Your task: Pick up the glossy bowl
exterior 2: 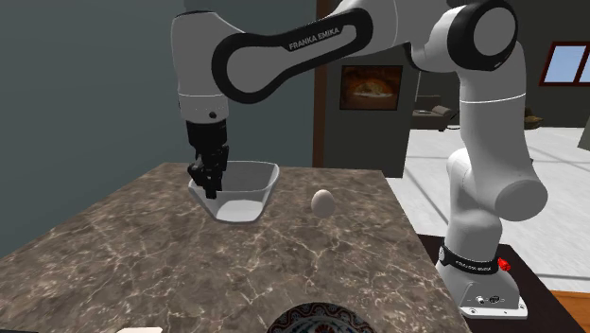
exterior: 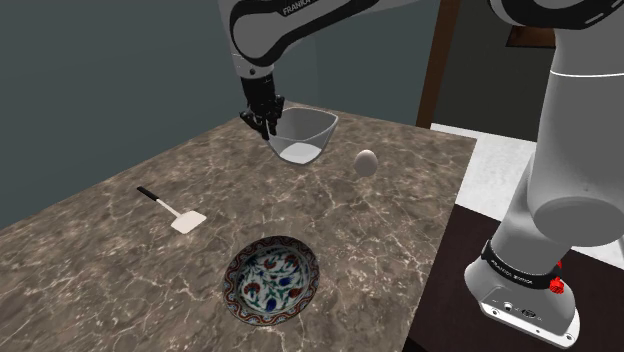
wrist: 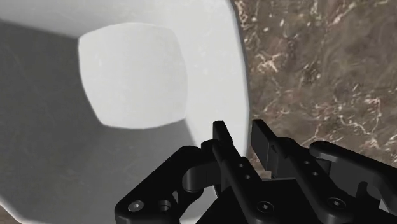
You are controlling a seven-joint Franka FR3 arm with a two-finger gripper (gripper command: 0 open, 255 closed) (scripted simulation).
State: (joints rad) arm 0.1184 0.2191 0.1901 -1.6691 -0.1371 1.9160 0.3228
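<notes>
Gripper (exterior: 267,125) is clamping the rim of the bowl (exterior: 308,135) on the shoulder view's left, one finger inside the wall and one outside, the thin wall offering purchase; bowl is sitting far on the table (exterior: 100,260), near the egg (exterior: 366,162)

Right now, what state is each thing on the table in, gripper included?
bowl: upright, empty, standing on the table.
gripper: shut on the bowl's rim, one finger inside, one outside.
egg: whole, lying on the table beside the bowl, not touching it.
spatula: lying flat, apart from the rest.
plate: right side up, nothing on it.
</notes>
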